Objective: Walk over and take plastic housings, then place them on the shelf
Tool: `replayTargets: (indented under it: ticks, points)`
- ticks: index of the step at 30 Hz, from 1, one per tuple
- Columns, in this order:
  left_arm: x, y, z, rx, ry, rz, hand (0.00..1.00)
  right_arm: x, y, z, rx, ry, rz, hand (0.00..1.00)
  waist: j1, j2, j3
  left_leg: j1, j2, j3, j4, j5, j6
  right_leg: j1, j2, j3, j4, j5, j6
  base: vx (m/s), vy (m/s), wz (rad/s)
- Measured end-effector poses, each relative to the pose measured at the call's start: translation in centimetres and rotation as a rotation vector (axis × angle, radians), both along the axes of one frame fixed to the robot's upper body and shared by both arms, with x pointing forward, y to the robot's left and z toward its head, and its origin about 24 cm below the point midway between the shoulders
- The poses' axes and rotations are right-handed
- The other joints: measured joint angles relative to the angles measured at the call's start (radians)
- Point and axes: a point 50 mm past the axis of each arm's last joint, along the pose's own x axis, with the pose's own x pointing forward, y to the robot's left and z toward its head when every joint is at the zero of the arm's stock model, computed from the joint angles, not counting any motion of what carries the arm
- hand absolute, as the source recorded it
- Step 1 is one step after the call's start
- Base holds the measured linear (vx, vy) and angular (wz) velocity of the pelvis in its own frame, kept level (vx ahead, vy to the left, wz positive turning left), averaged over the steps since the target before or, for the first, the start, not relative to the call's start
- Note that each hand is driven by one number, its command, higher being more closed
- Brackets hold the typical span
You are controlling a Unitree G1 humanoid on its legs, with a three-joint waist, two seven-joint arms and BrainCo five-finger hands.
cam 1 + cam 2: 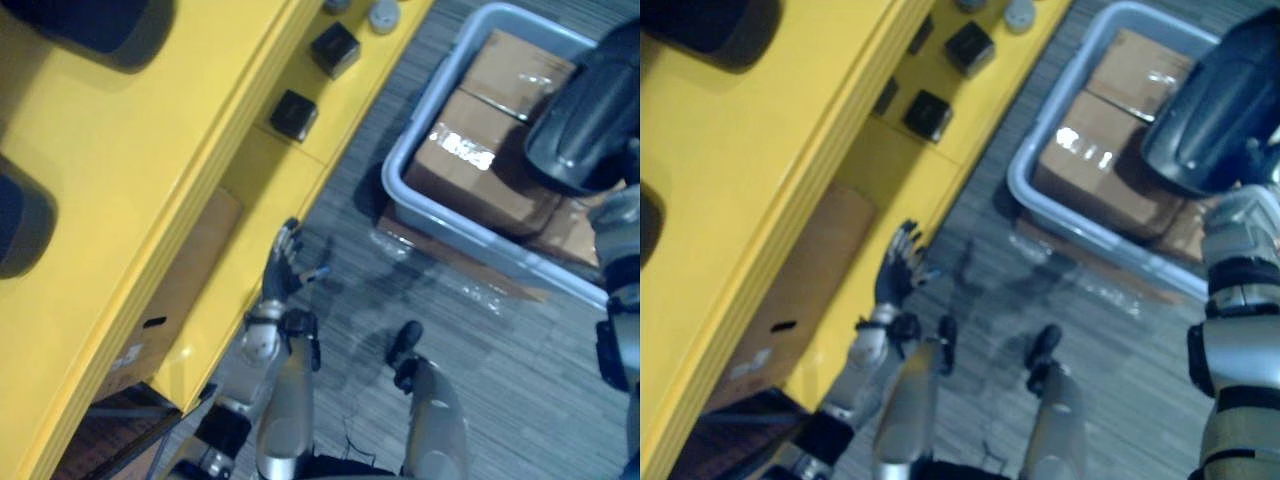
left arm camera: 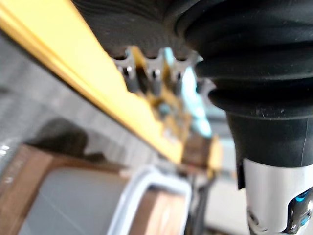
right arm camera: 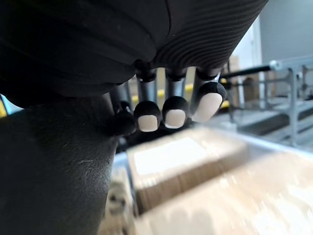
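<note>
Plastic housing (image 1: 585, 110) over bin (image 1: 445, 75) edge

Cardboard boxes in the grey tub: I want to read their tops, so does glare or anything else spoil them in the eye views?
Left eye view: a white glare patch sits on the tape of the middle cardboard box in the grey tub. Right eye view: the same glare is smaller and fainter. In both, the dark housing covers part of the boxes behind it.

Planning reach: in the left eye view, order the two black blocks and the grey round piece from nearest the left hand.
From the left hand:
1. Lower black block, on the yellow shelf.
2. Upper black block, farther along.
3. Grey round piece, top edge.
</note>
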Motion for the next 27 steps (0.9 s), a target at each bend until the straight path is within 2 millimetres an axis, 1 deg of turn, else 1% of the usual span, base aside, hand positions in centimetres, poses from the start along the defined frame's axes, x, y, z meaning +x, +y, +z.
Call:
replayTargets:
  ticks: [1,3,4,5,7,9,10,12,13,15,16,19,20,22,24,27]
  points:
    - [0.3,-0.1,0.5,0.018,-0.018,-0.002,0.0,0.3,0.5,0.2,0.002,-0.01,0.015,1.0,-0.009,-0.008,0.0,0.001,0.0,0.002,-0.007,0.005,0.0,-0.001,0.001,0.002,-0.007,0.005,-0.001,-0.02,-0.003,-0.18]
    - [1.5,-0.4,2.8,0.053,-0.085,-0.014,0.0,1.1,2.2,0.8,0.002,-0.041,0.066,1.0,-0.025,-0.036,-0.001,0.01,0.005,0.02,-0.03,0.017,-0.004,-0.001,0.015,0.017,-0.04,0.028,-0.004,-0.02,-0.014,-0.2]
    - [1.7,-0.5,3.4,0.056,-0.099,-0.016,0.0,1.3,2.5,1.0,-0.001,-0.048,0.077,1.0,-0.031,-0.042,0.0,0.012,0.006,0.025,-0.034,0.019,-0.004,-0.001,0.016,0.02,-0.044,0.032,-0.005,-0.01,-0.011,-0.22]
    - [2.2,-0.8,4.4,0.072,-0.124,-0.016,0.0,1.6,3.1,1.4,-0.024,-0.054,0.09,1.0,-0.038,-0.047,-0.002,0.015,0.009,0.036,-0.035,0.019,-0.004,-0.001,0.021,0.028,-0.053,0.039,-0.006,-0.01,0.003,-0.19]
    - [3.0,-1.3,6.0,0.115,-0.173,-0.01,0.0,1.7,3.9,2.4,-0.057,-0.099,0.114,1.0,-0.052,-0.049,-0.002,0.016,0.012,0.045,-0.038,0.019,-0.003,-0.002,0.028,0.04,-0.069,0.053,-0.004,0.0,0.013,-0.16]
    - [3.8,-1.3,6.9,0.158,-0.184,0.022,0.0,2.1,5.1,3.1,-0.08,-0.137,0.155,1.0,-0.07,-0.057,-0.002,0.022,0.012,0.055,-0.049,0.024,-0.003,-0.004,0.028,0.048,-0.076,0.06,-0.006,0.01,0.011,-0.13]
    - [4.3,-1.2,7.3,0.179,-0.18,0.039,0.0,2.3,6.0,3.8,-0.105,-0.176,0.19,1.0,-0.079,-0.062,-0.002,0.03,0.012,0.066,-0.057,0.027,-0.004,-0.006,0.031,0.061,-0.083,0.066,-0.006,0.01,0.006,-0.22]
    - [4.9,-1.0,7.9,0.204,-0.175,0.06,0.0,2.4,7.5,5.2,-0.163,-0.232,0.256,1.0,-0.093,-0.065,-0.002,0.04,0.012,0.086,-0.071,0.03,-0.005,-0.012,0.032,0.074,-0.086,0.07,-0.005,0.02,0.002,-0.25]
    - [5.2,-0.9,8.2,0.208,-0.168,0.08,0.0,2.3,8.4,5.9,-0.204,-0.274,0.293,1.0,-0.096,-0.071,-0.002,0.053,0.012,0.099,-0.086,0.034,-0.006,-0.013,0.033,0.087,-0.09,0.074,-0.005,0.03,-0.006,-0.2]
    - [5.5,-1.0,8.7,0.215,-0.163,0.095,0.0,2.2,9.5,6.7,-0.251,-0.318,0.347,1.0,-0.11,-0.074,-0.002,0.065,0.011,0.103,-0.098,0.038,-0.008,-0.006,0.034,0.09,-0.095,0.076,-0.005,0.04,-0.007,-0.09]
    - [5.6,-1.0,9.0,0.221,-0.155,0.102,0.0,2.2,10.4,7.0,-0.29,-0.347,0.389,1.0,-0.124,-0.078,-0.002,0.081,0.011,0.106,-0.107,0.039,-0.009,0.006,0.035,0.091,-0.098,0.076,-0.005,0.04,-0.001,-0.06]
    - [5.9,-0.8,9.5,0.216,-0.149,0.128,0.0,1.8,12.3,6.9,-0.372,-0.399,0.488,1.0,-0.144,-0.087,-0.003,0.145,0.007,0.118,-0.138,0.041,-0.011,0.053,0.034,0.097,-0.105,0.076,-0.005,0.05,0.013,-0.06]
    - [6.0,-0.7,9.6,0.212,-0.149,0.132,0.0,1.6,12.5,6.7,-0.388,-0.406,0.503,1.0,-0.145,-0.09,-0.004,0.156,0.007,0.12,-0.142,0.041,-0.011,0.062,0.034,0.097,-0.109,0.076,-0.005,0.0,0.0,0.0]
    - [6.2,-0.1,10.1,0.197,-0.147,0.147,0.0,1.2,13.3,5.7,-0.435,-0.417,0.561,1.0,-0.15,-0.1,-0.009,0.185,0.002,0.121,-0.158,0.045,-0.013,0.094,0.036,0.097,-0.132,0.077,-0.003,0.0,0.0,0.0]
    - [6.3,0.6,10.3,0.209,-0.15,0.156,0.0,0.9,13.9,4.6,-0.472,-0.409,0.607,1.0,-0.153,-0.102,-0.009,0.213,0.0,0.121,-0.168,0.045,-0.013,0.127,0.038,0.097,-0.149,0.081,0.001,0.0,0.0,0.0]
    - [6.2,0.9,10.5,0.165,-0.137,0.117,0.0,0.9,14.8,3.5,-0.506,-0.389,0.649,1.0,-0.152,-0.104,-0.01,0.235,-0.002,0.123,-0.175,0.046,-0.013,0.16,0.041,0.097,-0.18,0.096,0.004,0.0,0.0,0.0]
